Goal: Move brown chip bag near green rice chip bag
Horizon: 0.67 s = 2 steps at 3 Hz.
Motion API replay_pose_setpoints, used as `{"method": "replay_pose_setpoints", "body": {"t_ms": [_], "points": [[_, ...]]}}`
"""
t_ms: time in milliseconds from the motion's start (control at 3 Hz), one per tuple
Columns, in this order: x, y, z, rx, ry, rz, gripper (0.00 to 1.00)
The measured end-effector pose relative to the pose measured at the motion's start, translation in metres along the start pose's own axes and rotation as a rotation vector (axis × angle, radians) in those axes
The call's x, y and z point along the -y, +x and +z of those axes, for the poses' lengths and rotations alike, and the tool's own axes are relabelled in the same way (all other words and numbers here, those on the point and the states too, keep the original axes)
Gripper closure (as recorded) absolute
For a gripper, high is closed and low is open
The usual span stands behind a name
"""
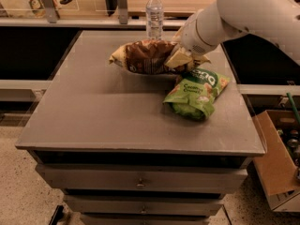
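The brown chip bag (147, 56) has a dark brown middle and tan ends and hangs just above the grey cabinet top (93, 107), at the back middle. My gripper (179, 58) is opening at its right end, at the tip of the white arm coming in from the upper right. The green rice chip bag (196, 92) lies flat on the top, just in front of and to the right of the gripper, its upper edge partly under the gripper and the brown bag's right end.
A clear water bottle (154, 14) stands at the back edge of the top, right behind the brown bag. An open cardboard box (276, 158) sits on the floor at the right. Drawers (140, 182) run below the front edge.
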<state>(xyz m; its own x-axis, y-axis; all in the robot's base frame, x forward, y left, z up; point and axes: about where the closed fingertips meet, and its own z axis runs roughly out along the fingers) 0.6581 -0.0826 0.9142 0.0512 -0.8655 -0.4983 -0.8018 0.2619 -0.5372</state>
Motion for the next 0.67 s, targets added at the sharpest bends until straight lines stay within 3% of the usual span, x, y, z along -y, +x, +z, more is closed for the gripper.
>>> {"method": "replay_pose_setpoints", "body": {"t_ms": [667], "points": [[-0.0015,0.0134,-0.0103,0.024,-0.075,0.056,0.37]]}}
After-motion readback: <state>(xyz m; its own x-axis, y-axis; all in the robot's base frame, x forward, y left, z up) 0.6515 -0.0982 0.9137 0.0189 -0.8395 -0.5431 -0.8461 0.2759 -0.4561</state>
